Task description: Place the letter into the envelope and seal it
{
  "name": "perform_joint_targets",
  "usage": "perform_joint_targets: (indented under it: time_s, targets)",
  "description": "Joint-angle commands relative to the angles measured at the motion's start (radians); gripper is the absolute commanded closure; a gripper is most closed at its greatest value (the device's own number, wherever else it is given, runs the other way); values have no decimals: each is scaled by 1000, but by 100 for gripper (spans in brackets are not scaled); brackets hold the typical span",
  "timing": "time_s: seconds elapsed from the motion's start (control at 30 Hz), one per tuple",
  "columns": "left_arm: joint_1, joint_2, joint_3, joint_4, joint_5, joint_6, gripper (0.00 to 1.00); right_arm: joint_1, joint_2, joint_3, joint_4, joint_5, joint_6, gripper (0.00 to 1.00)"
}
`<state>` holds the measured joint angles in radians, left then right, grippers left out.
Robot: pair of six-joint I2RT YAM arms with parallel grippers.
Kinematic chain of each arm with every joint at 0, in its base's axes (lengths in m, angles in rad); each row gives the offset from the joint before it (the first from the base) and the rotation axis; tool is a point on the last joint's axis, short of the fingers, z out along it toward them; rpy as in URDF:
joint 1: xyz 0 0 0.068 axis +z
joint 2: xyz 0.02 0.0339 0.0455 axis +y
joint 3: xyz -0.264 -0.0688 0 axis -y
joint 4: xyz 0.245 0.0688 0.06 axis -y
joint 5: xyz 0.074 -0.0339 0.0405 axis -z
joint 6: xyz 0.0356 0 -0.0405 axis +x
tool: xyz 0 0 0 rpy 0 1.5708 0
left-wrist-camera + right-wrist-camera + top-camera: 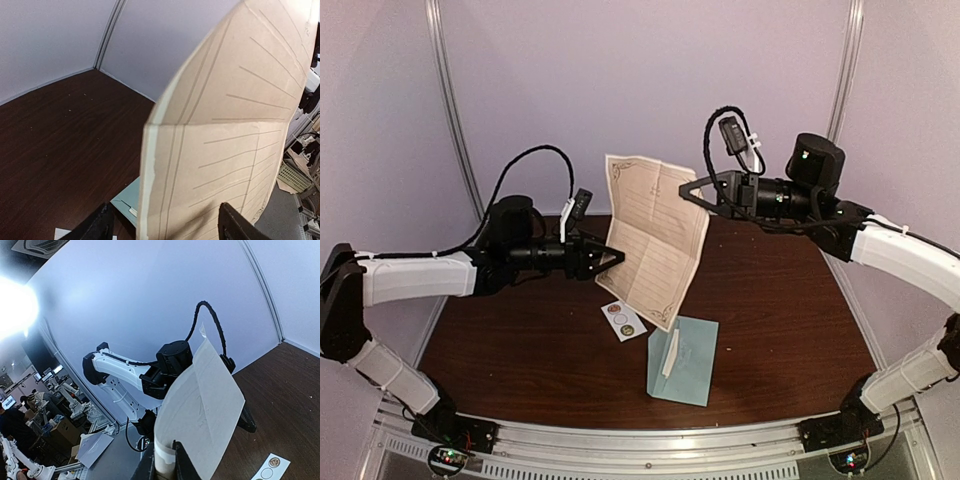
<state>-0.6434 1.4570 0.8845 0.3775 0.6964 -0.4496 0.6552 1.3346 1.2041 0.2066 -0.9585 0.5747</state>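
The letter [655,235], a cream lined sheet with fold creases, hangs upright in the air above the table. My right gripper [696,192] is shut on its upper right edge; in the right wrist view the fingers [182,467] pinch the sheet [200,410] at the bottom. My left gripper [615,258] is open at the sheet's left edge. In the left wrist view the jaws stand wide apart, with the letter [225,150] between them and untouched. The pale teal envelope [685,360] lies flat below, near the front, and shows in the left wrist view [127,200].
A small white sticker strip [623,320] with round seals lies on the dark wooden table [520,340] left of the envelope; it also shows in the right wrist view [270,467]. Pale walls enclose the table at the back and sides.
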Motion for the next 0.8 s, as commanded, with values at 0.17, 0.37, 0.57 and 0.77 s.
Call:
perform_joint_targets:
  time_s: [0.17, 0.37, 0.57, 0.77]
  targets:
    - [-29, 57, 34, 78, 117, -25, 61, 11, -16, -14, 22, -12, -8, 89]
    - [-29, 40, 12, 74, 106, -35, 78, 12, -6, -14, -26, 17, -44, 89]
    - [-29, 17, 4, 52, 74, -34, 94, 11, -2, -11, -68, 51, -80, 89]
    - [-26, -10, 5, -18, -1, -13, 100, 10, -20, -28, -95, 106, -111, 78]
